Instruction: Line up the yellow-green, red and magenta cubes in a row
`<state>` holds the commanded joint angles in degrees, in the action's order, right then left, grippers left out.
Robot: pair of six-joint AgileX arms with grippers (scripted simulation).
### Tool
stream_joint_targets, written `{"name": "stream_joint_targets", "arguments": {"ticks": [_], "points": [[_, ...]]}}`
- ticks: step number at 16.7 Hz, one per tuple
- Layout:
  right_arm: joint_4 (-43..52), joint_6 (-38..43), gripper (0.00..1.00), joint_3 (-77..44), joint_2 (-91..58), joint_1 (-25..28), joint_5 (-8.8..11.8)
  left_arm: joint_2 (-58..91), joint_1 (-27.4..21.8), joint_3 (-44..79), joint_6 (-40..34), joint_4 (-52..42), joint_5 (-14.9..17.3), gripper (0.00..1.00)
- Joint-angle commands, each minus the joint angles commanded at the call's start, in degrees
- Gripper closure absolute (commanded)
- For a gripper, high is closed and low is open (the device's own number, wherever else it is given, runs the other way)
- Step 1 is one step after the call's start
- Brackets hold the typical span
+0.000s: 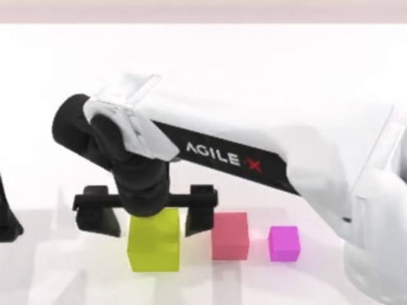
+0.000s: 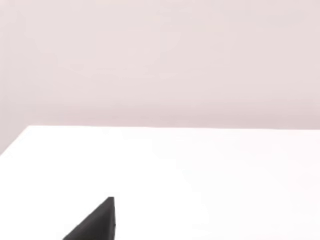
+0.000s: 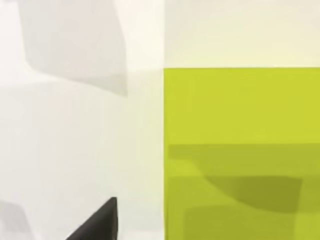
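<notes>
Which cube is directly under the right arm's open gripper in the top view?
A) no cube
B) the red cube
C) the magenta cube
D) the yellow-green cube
D: the right gripper hangs with its fingers spread to either side of the yellow-green cube, while the red cube and magenta cube lie further right.

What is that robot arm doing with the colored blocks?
The right gripper is over the yellow-green cube, with its fingers spread wide on either side of it, not squeezing. The red cube and the small magenta cube sit to its right on the white table, so all three make a row. The left arm is parked at the left edge.
</notes>
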<state>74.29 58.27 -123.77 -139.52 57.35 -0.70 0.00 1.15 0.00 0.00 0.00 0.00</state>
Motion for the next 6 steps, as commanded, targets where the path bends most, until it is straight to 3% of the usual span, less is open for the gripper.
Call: {"name": "stream_joint_targets", "arguments": {"ticks": [6], "points": [[8.9, -0.2, 0.00, -8.5, 0.4, 0.2, 0.0, 0.0, 0.0, 0.0, 0.0, 0.0, 0.0, 0.00]]}}
